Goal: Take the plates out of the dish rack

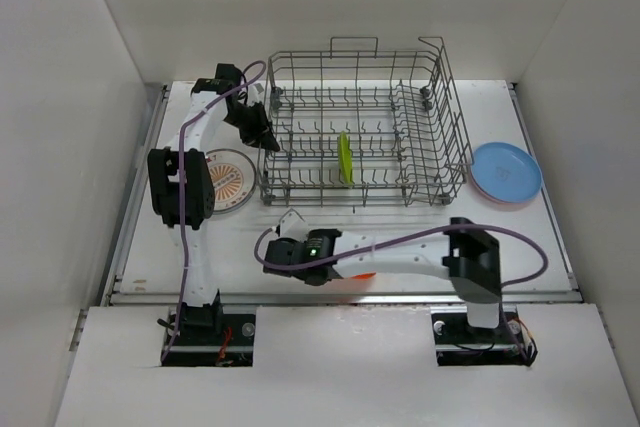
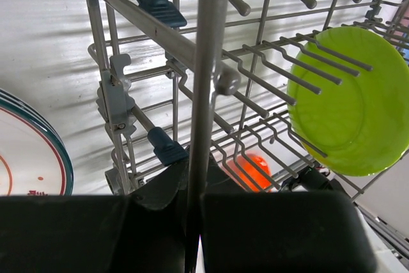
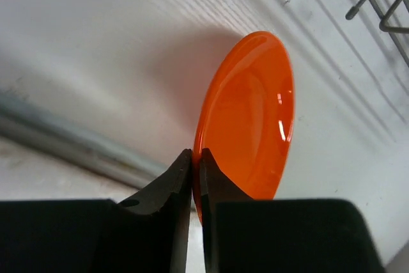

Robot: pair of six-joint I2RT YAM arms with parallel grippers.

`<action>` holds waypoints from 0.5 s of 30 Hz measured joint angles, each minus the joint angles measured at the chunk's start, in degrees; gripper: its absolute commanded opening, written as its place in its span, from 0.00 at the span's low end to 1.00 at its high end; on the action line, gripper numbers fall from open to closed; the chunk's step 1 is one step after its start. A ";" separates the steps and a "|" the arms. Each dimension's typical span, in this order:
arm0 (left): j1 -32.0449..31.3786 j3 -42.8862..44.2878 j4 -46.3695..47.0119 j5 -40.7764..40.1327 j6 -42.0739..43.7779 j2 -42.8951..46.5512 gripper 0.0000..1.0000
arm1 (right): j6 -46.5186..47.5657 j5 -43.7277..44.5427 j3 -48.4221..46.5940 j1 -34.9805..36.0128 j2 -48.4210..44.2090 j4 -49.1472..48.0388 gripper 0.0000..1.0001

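Orange plate [image 3: 249, 113] is best laid flat on the surface [image 3: 96, 43], clear of the rack [image 1: 455, 137], before release. Left jaws are pressed shut on an upright rack wire, apparently bracing it; a green plate [image 2: 348, 103] stands right of them. Right jaws are pinched on the orange plate's rim, plate held on edge beyond their tips.

Items I log on my screens:
- One white table [image 1: 400, 219], streaked with light in both wrist views.
- One metal strip [image 1: 330, 298] along the table's near edge.
- Plain white walls [image 1: 70, 127] to the left, back and right.
- One white front panel [image 1: 340, 367] just beyond the strip, nearest the camera.
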State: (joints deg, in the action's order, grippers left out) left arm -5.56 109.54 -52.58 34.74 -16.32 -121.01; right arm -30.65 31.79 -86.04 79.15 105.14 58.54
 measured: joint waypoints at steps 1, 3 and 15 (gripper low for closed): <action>0.00 0.00 -0.02 -0.09 0.04 0.00 0.00 | -0.68 1.31 -0.81 0.00 2.67 0.24 0.18; -0.02 0.00 -0.07 -0.31 0.13 0.00 0.00 | -1.68 2.93 -1.68 -0.17 6.95 -0.24 0.27; -0.13 0.00 -0.52 -1.33 0.76 0.00 0.00 | 0.90 2.62 -7.06 -0.48 -0.52 -4.31 0.83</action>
State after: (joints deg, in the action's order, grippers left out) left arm -5.69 109.54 -53.10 33.41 -15.55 -121.01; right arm -29.76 34.41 -93.10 78.67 104.62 54.24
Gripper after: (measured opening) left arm 0.007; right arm 0.825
